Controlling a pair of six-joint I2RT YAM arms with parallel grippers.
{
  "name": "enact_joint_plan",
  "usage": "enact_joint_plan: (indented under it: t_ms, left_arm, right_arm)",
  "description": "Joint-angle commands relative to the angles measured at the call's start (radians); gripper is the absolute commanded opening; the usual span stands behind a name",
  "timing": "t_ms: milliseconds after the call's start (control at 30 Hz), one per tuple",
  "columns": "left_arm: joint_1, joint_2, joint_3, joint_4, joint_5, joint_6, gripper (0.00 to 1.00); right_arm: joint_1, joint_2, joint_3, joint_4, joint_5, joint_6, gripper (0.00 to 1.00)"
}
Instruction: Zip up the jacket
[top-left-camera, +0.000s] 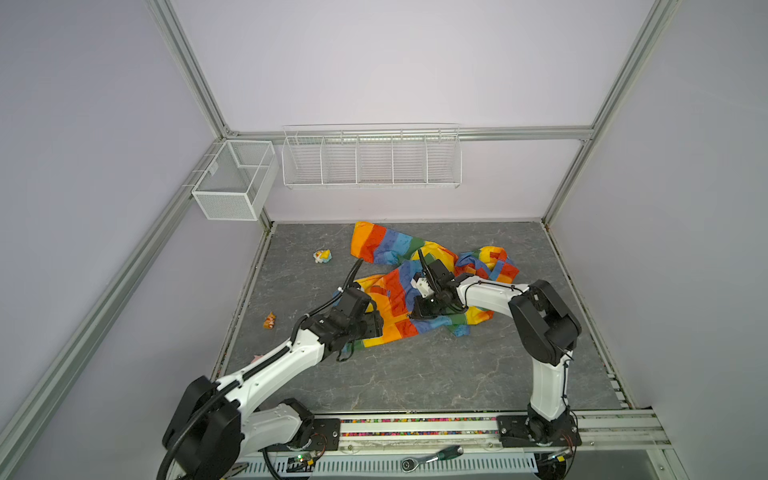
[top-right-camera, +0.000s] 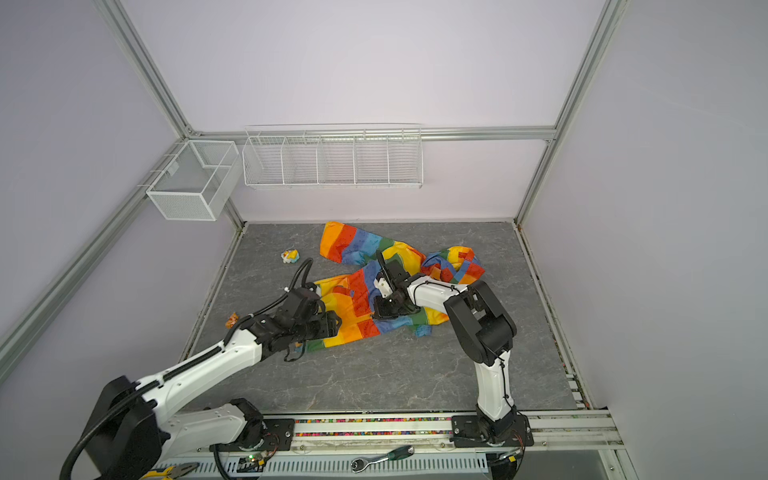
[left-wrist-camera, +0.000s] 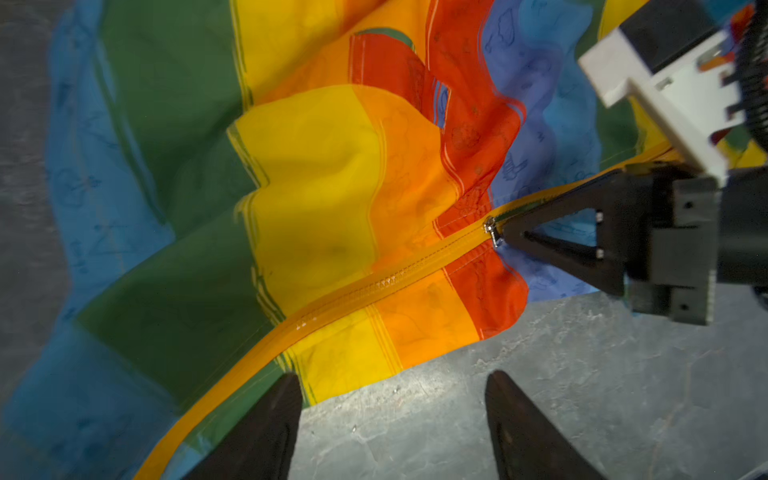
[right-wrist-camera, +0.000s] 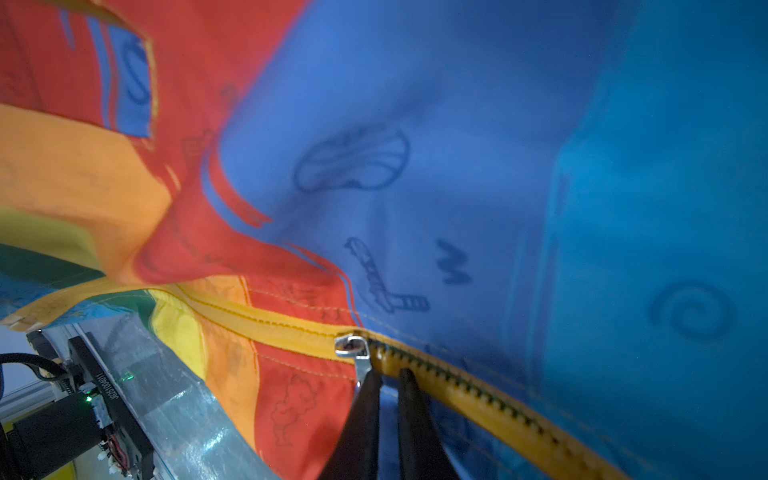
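The rainbow-striped jacket (top-left-camera: 395, 299) (top-right-camera: 357, 299) lies crumpled on the grey table, one sleeve stretched toward the back. Its orange-yellow zipper (left-wrist-camera: 374, 286) is closed from the hem up to the silver slider (left-wrist-camera: 490, 227) (right-wrist-camera: 351, 345); bare teeth (right-wrist-camera: 478, 395) run on past it. My right gripper (right-wrist-camera: 388, 376) (top-left-camera: 412, 316) (left-wrist-camera: 505, 237) sits at the slider, its jaws a narrow slit apart, with the metal pull tab (right-wrist-camera: 362, 365) lying against one fingertip. My left gripper (left-wrist-camera: 392, 384) (top-left-camera: 376, 328) hangs wide open by the hem, with only bare table between its fingers.
A small yellow-and-white toy (top-left-camera: 322, 256) and an orange scrap (top-left-camera: 269, 321) lie on the table's left side. A mesh basket (top-left-camera: 232, 178) hangs on the left wall and a wire rack (top-left-camera: 371, 156) on the back wall. A ratchet tool (top-left-camera: 432, 457) rests on the front rail.
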Motion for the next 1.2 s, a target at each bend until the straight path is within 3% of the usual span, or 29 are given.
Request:
enact_joint_plan:
  t_ms: [0, 167, 533, 833, 1000, 1167]
  left_arm:
    - [-0.005, 0.096, 0.092, 0.11, 0.041, 0.124, 0.74]
    - [-0.005, 0.253, 0.178, 0.089, 0.104, 0.193, 0.76]
    - [-0.007, 0.417, 0.136, 0.282, 0.221, 0.197, 0.83]
    - [-0.016, 0.555, 0.133, 0.301, 0.174, 0.188, 0.86]
    - [-0.047, 0.598, 0.093, 0.291, 0.162, 0.184, 0.79]
    - [-0.059, 0.636, 0.02, 0.435, 0.267, 0.098, 0.58]
  right_arm:
    - [-0.013, -0.021, -0.02, -0.008, 0.003, 0.012, 0.15]
    - [-0.016, -0.021, -0.022, -0.011, 0.005, 0.015, 0.15]
    - [-0.028, -0.005, -0.027, 0.0, -0.011, 0.044, 0.16]
    - [-0.044, 0.007, -0.041, 0.014, -0.039, 0.068, 0.16]
    - [-0.051, 0.02, -0.06, 0.044, -0.068, 0.088, 0.16]
    - [-0.054, 0.049, -0.084, 0.109, -0.118, 0.132, 0.16]
